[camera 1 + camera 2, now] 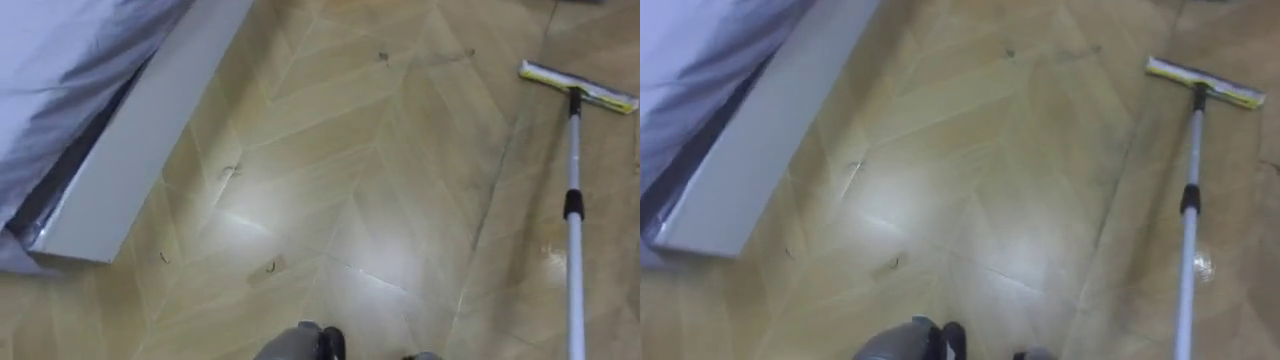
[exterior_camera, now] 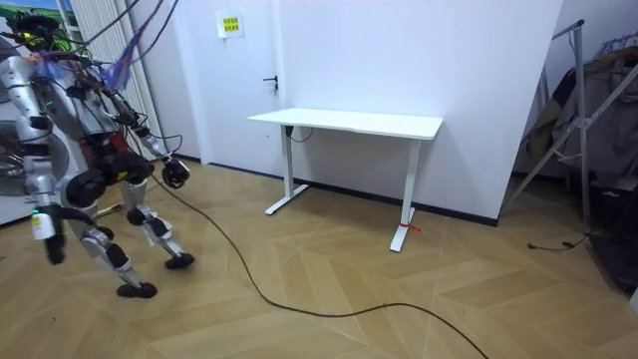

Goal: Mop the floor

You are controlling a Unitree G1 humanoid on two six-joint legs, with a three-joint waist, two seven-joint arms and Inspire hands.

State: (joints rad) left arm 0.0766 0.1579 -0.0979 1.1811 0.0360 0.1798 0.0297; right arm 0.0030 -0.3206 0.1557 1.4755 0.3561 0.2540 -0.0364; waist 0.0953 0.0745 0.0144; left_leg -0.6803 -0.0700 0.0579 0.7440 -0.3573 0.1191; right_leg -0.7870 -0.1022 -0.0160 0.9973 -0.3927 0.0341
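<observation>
Hands can be made out in the room view, where the robot stands bent forward at the room view's left: one hand held out from the body, the other hand hanging low. Which is left or right, and whether the fingers are apart or curled, I cannot tell.

In the eye views the mop lies at the right. Its silver handle leaves the near edge and runs almost straight away, past a black collar. At near left is the corner of a pale bed frame, whose long edge slants away to the far side under a grey sheet. Between that edge and the handle the wooden floor is wide and open, with a few small dark scraps.

Far right, the flat mop head rests on the floor, crosswise to the handle and pointing away from the robot.
</observation>
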